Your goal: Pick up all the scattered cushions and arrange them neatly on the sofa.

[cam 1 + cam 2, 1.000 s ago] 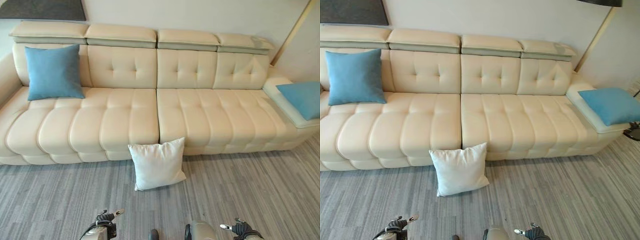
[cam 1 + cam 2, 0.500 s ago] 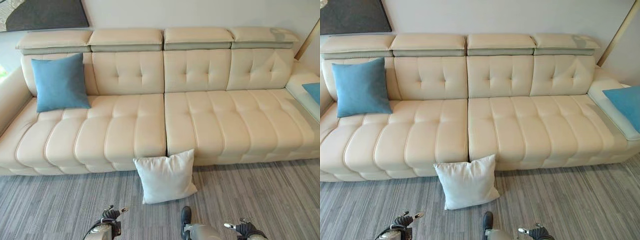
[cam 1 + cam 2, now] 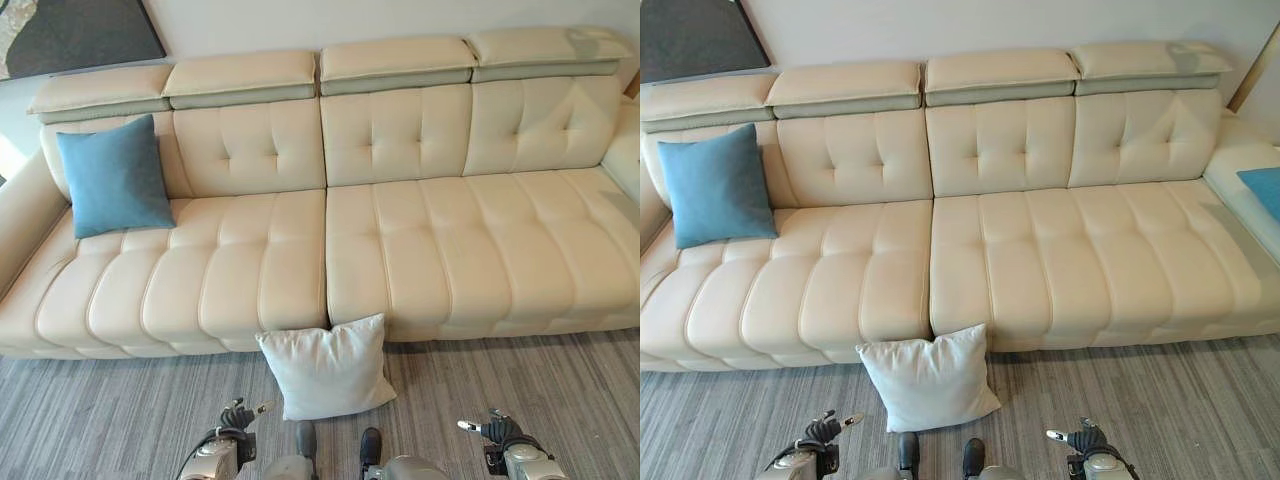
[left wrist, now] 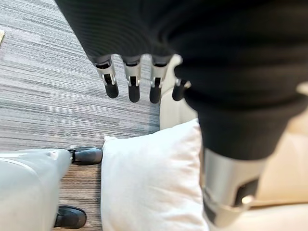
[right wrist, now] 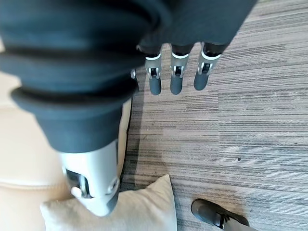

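White cushion (image 3: 327,366): on floor (image 3: 120,400), leaning against sofa (image 3: 400,250)
Blue cushion (image 3: 114,176): on sofa
Left hand (image 4: 132,79): released
Right hand (image 5: 175,72): released

Sofa: one (image 3: 400,250), cream, with four headrests along the back.
White cushions: one (image 3: 326,367), on the floor against the sofa front, between the two robot hands and just ahead of them.
Blue cushions: two; one (image 3: 114,176) upright on the seat, far ahead of the left robot hand and to its left, the other (image 3: 1262,188) on the sofa's end, far ahead of the right robot hand and to its right.
Robot hands: two, left (image 3: 238,416) and right (image 3: 492,429), both empty with fingers relaxed.
Wall pictures: one (image 3: 70,35).
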### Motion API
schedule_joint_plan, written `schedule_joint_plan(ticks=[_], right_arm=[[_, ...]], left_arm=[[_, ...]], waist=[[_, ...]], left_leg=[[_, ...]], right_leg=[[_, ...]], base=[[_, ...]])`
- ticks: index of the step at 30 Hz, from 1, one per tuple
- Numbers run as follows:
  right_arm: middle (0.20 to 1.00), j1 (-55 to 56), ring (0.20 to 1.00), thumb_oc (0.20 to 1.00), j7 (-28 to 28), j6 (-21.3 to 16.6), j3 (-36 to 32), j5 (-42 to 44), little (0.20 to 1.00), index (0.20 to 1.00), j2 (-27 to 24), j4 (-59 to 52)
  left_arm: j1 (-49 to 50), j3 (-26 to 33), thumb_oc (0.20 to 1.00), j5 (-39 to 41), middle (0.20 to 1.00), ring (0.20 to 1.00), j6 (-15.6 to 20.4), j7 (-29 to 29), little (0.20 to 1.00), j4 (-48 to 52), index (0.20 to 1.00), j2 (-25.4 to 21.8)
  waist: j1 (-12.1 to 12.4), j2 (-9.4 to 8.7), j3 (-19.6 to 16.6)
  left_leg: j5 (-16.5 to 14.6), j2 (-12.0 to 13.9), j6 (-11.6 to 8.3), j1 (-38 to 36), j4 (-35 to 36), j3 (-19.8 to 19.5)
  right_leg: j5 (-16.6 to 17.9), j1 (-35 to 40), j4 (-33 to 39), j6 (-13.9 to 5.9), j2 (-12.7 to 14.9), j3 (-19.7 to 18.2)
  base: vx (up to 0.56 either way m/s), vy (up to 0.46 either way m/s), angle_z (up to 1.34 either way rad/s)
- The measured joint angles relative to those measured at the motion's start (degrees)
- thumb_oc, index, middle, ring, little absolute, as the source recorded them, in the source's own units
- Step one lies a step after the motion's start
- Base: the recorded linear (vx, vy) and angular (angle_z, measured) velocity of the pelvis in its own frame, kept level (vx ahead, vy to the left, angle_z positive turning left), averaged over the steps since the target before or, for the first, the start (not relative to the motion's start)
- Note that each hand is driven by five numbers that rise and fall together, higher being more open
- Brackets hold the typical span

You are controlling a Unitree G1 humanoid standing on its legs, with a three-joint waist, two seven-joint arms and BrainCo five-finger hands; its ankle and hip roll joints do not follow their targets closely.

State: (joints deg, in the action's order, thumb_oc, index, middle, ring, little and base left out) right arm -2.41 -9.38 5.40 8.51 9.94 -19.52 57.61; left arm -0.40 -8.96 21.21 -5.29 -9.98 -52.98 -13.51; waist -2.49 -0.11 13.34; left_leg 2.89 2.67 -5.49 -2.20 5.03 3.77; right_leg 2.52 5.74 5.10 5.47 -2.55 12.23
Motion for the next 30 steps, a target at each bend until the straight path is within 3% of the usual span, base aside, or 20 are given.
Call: schedule_joint_plan(ticks=[3, 5, 8, 10, 11, 12, 14, 18, 21, 22, 26, 30], right_arm=[[1.0, 0.01, 1.0, 1.0, 0.06, 0.07, -0.06, -0.03, 1.0, 1.0, 0.05, 0.35], [1.0, -0.13, 1.0, 1.0, 0.08, 0.06, -0.02, -0.41, 1.0, 1.0, 0.23, 0.44], [1.0, -0.09, 1.0, 1.0, 0.2, -0.01, -0.01, -1.06, 1.0, 1.0, 0.64, 0.33], [1.0, -0.46, 1.0, 1.0, 0.25, 0.03, 0.02, -1.11, 1.0, 1.0, 1.03, 0.64], [1.0, -0.7, 1.0, 1.0, 0.25, -0.01, 0.02, -1.26, 1.0, 1.0, 1.24, 0.95], [1.0, -1.36, 1.0, 1.0, 0.24, 0.07, 0.02, -1.52, 1.0, 1.0, 1.67, 0.96], [1.0, -1.4, 1.0, 1.0, 0.14, 0.14, 0.07, -2.12, 1.0, 1.0, 2.42, 2.21], [1.0, -1.53, 1.0, 1.0, -0.3, 0.34, 1.21, -3.33, 1.0, 1.0, 2.94, 4.61], [1.0, -2.96, 1.0, 1.0, -0.83, 0.76, 2.09, -3.81, 1.0, 1.0, 1.8, 5.23], [1.0, -3.69, 1.0, 1.0, -1.31, 0.8, 2.09, -3.8, 1.0, 1.0, 0.88, 5.48], [1.0, -8.94, 1.0, 1.0, -2.39, 0.73, 2.3, -3.6, 1.0, 1.0, -2.06, 5.67], [1.0, -16.66, 1.0, 1.0, -3.8, -0.13, 2.7, -0.69, 1.0, 1.0, -3.54, 5.46]], left_arm=[[0.26, 0.0, 1.0, -0.14, 1.0, 1.0, -0.03, 0.08, 1.0, 0.0, 1.0, 0.06], [0.4, 0.07, 1.0, -0.16, 1.0, 1.0, -0.11, 0.13, 1.0, -0.25, 1.0, 0.1], [0.08, 0.09, 1.0, -0.29, 1.0, 1.0, -0.13, 0.1, 1.0, -1.74, 1.0, 0.04], [-0.34, 0.09, 1.0, -0.4, 1.0, 1.0, -0.12, -0.02, 1.0, -2.6, 1.0, -0.44], [-0.46, 0.07, 1.0, -0.41, 1.0, 1.0, 0.0, -0.02, 1.0, -3.12, 1.0, -0.68], [-0.6, 0.12, 1.0, -0.41, 1.0, 1.0, 0.0, -0.07, 1.0, -4.03, 1.0, -1.17], [-1.95, 0.25, 1.0, -0.4, 1.0, 1.0, 0.14, -0.29, 1.0, -6.88, 1.0, -2.08], [-2.55, 2.6, 1.0, -0.31, 1.0, 1.0, 0.55, -0.83, 1.0, -8.47, 1.0, -4.2], [-2.91, 2.86, 1.0, 0.12, 1.0, 1.0, 0.73, -1.15, 1.0, -9.66, 1.0, -5.54], [-3.9, 2.7, 1.0, 0.13, 1.0, 1.0, 0.96, -1.26, 1.0, -10.48, 1.0, -5.34], [-8.81, 2.19, 1.0, 0.18, 1.0, 1.0, 1.33, -1.75, 1.0, -10.8, 1.0, -5.59], [-15.46, 2.03, 1.0, 1.5, 1.0, 1.0, 2.57, -3.48, 1.0, -11.02, 1.0, -6.27]], waist=[[-0.07, 0.54, -0.28], [0.04, 1.01, -0.54], [0.17, 0.82, -0.69], [0.18, 0.81, -0.58], [0.22, 0.68, -0.51], [0.29, 0.74, -0.48], [0.77, -0.05, -0.68], [1.65, -2.58, -1.09], [1.42, -3.98, -1.64], [1.35, -3.67, -1.63], [1.35, -2.13, -0.41], [1.47, -0.65, 2.31]], left_leg=[[0.58, 0.03, 0.84, -1.13, 0.01, -0.05], [0.59, -0.6, 3.58, -2.75, 0.07, 0.04], [0.39, -1.81, 5.9, -3.43, 0.02, 1.41], [0.03, -2.03, 6.86, -3.74, -0.32, 2.73], [-0.1, -1.97, 7.05, -3.75, 0.04, 3.16], [-0.31, -1.77, 7.4, -3.63, -0.15, 3.39], [-0.73, -2.1, 8.16, -3.01, 0.03, 4.27], [-1.0, -2.29, 7.77, -1.51, 0.07, 4.06], [-0.55, -2.17, 6.46, -0.35, 0.07, 3.29], [-0.31, -1.72, 6.01, 0.31, 0.07, 3.04], [1.34, -0.22, 3.47, 5.3, -0.33, 1.42], [2.61, 0.07, 3.37, 14.6, -3.13, 0.33]], right_leg=[[0.59, -0.05, -0.03, -1.07, -0.25, -0.52], [1.17, 0.08, -0.38, -2.12, 0.07, -1.72], [1.3, -0.27, -1.47, -3.18, 1.43, -2.81], [-0.2, -3.19, -7.4, -5.33, 2.31, -3.53], [-0.34, -4.32, -9.18, -5.49, 2.33, -4.22], [-1.91, -5.65, -11.83, -7.11, 2.72, -4.73], [-3.94, -7.33, -10.31, -8.39, 5.54, -4.32], [-2.73, -7.93, -3.08, -10.27, 9.62, -4.41], [3.92, -7.22, 0.0, -10.54, 9.63, -4.0], [4.85, -7.58, 0.0, -9.5, 9.15, -3.85], [6.23, -12.06, -0.05, -9.08, 7.6, -2.34], [7.33, -19.37, -0.42, -8.19, 7.31, -0.89]], base=[[0.14, 0.202, -0.11], [0.11, 0.284, -0.2], [-0.02, 0.273, -0.19], [-0.05, 0.114, -0.21], [0.02, 0.054, -0.24], [0.04, 0.017, -0.14], [0.05, -0.038, -0.26], [0.12, -0.111, 0.0], [0.03, -0.093, 0.09], [-0.04, -0.062, 0.14], [-0.09, -0.03, 0.16], [-0.09, -0.016, 0.19]])
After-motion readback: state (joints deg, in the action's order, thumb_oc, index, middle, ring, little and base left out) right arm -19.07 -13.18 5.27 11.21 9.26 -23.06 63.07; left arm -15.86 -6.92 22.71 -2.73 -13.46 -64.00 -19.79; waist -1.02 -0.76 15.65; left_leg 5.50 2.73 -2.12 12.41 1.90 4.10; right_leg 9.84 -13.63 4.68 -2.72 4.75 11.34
